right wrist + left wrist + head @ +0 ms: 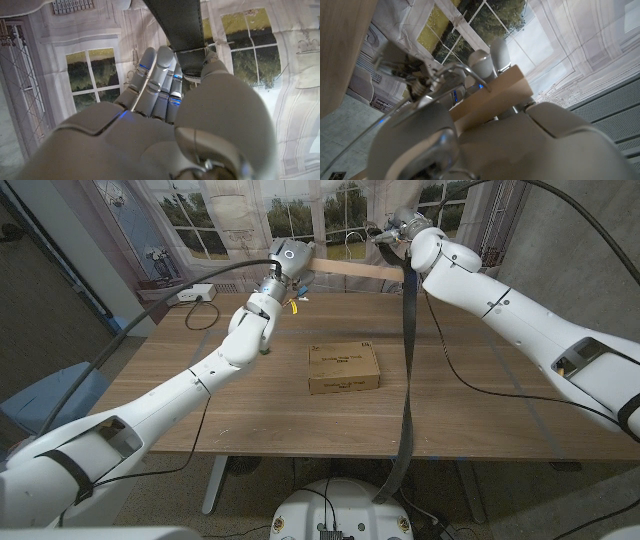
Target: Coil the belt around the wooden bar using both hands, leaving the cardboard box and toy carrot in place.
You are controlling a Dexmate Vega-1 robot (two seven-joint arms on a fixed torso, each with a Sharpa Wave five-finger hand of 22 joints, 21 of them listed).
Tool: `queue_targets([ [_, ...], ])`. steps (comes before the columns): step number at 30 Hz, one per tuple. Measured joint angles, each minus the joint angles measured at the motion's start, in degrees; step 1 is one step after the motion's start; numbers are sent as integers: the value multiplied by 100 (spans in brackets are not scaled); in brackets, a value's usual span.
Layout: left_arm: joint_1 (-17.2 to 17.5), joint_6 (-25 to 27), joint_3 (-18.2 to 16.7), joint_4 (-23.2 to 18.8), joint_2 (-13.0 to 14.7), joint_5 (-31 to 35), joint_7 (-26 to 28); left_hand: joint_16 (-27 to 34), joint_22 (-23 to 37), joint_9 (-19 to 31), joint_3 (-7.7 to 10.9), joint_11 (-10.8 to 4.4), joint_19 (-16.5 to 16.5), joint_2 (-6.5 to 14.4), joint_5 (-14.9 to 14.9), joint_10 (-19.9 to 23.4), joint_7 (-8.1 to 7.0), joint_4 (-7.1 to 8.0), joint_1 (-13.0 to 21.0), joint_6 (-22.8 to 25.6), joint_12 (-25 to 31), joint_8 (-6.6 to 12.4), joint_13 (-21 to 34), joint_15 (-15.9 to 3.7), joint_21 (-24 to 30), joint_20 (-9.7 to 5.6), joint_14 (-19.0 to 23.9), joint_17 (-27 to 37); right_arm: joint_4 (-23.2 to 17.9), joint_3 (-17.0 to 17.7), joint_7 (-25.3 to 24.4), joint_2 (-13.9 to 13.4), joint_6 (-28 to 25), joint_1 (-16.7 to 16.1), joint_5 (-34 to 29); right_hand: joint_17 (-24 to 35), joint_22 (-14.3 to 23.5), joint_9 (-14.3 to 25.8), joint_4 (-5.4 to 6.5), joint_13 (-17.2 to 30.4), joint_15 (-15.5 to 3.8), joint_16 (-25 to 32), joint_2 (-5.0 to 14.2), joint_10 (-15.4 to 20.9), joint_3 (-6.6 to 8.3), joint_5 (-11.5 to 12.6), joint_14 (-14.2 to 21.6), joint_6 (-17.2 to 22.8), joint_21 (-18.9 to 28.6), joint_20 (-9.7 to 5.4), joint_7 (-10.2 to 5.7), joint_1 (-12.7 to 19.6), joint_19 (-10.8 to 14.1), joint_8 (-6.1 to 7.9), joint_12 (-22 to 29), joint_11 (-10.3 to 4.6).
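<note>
My left hand (284, 262) grips the left end of the pale wooden bar (345, 269) and holds it level above the table's far edge. The left wrist view shows the wooden bar (492, 99) running out from under that hand (485, 145). Raised at the bar's other end, my right hand (402, 227) pinches the dark belt (408, 350). The belt hangs straight down past the table's front edge. In the right wrist view the belt (175, 22) sits between the thumb and fingers of my right hand (165, 115). The cardboard box (343, 367) lies mid-table. A small yellow tag hangs from my left wrist.
The wooden table (250, 410) spreads out around the box. A white device (190, 293) with cables sits at the far left corner. A printed window backdrop (330, 210) hangs behind the table. A blue chair (45, 400) stands at the left.
</note>
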Motion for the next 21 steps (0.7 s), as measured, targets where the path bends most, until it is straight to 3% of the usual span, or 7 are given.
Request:
queue_targets([
  [1, -3, 41, 1, 22, -15, -10, 223, 0, 0, 3, 0, 0, 0, 0, 0, 0, 0, 0, 0, 0, 0, 0, 0, 0, 0, 0, 0, -20, 138, -222, 82, -9, -7, 337, 5, 0, 0, 0, 0, 0, 0, 0, -14, 20, 0, 0, 0, 0, 0, -3, 0, 14, 6, 0, -4, 19],
  [4, -33, 77, 20, 185, -143, -68, 423, 2, 0, 14, 0, -20, 5, 1, -22, 20, 23, 0, -1, -23, 0, 19, 1, -3, 0, -5, 3, -10, 283, -448, 810, 54, -85, 665, 10, 0, 0, 0, 0, 0, 0, 0, -14, 41, 0, -3, 0, 31, 11, 7, 31, 14, 36, 0, -20, 40],
  [6, -64, 88, 41, 322, -262, -108, 501, 35, 10, 30, 0, -31, 21, 2, -23, 31, 32, 0, -1, -32, 0, 40, 0, 7, 23, -21, 38, 13, 289, -455, 1098, 57, -117, 675, 5, 0, 0, 0, 0, 0, 12, 0, -14, 62, 0, -7, 16, 31, 21, 48, 31, 14, 77, 0, -19, 61],
  [9, -108, 96, 69, 463, -388, -296, 726, 50, 43, 44, 0, -33, 21, 3, -23, 34, 32, 0, -2, -32, 0, 40, 0, -1, 23, -21, 45, 42, 533, -740, 1608, 222, -162, 1064, -52, 0, -26, 0, 0, 0, -10, 0, -29, 82, 0, -11, 57, 32, 42, 69, 32, 29, 139, 0, -10, 82],
  [19, -361, -10, 259, 925, -707, -924, 1205, 83, 43, 26, 0, -38, 42, 23, -23, 41, 31, 0, -12, -32, 0, 88, 11, -1, 23, 0, 44, 43, 1205, -1239, 2486, 664, -216, 1693, -206, -108, -44, 1, 0, 8, -40, -46, -82, 123, 0, -121, 170, 94, 87, 204, 93, 82, 333, 21, -4, 122],
  [20, -394, -18, 276, 954, -722, -974, 1238, 83, 43, 24, 0, -38, 42, 29, -47, 41, 31, 0, -6, -31, 0, 90, 14, -1, 23, 0, 44, 43, 1243, -1254, 2517, 684, -218, 1716, -207, -263, -52, 1, 0, 275, -40, -223, -78, 123, 0, -198, 170, 95, 80, 259, 94, 78, 339, 11, -86, 122],
  [21, -409, -20, 300, 996, -747, -1019, 1265, 83, 43, 23, 0, -38, 42, 29, -67, 41, 31, 0, -6, -31, 0, 90, 16, -1, 23, 0, 44, 43, 1329, -1274, 2580, 732, -220, 1758, -207, -532, -54, 205, 0, 458, -39, -509, -30, 124, 1, -295, 167, 115, 29, 362, 113, 30, 319, -183, -220, 122],
])
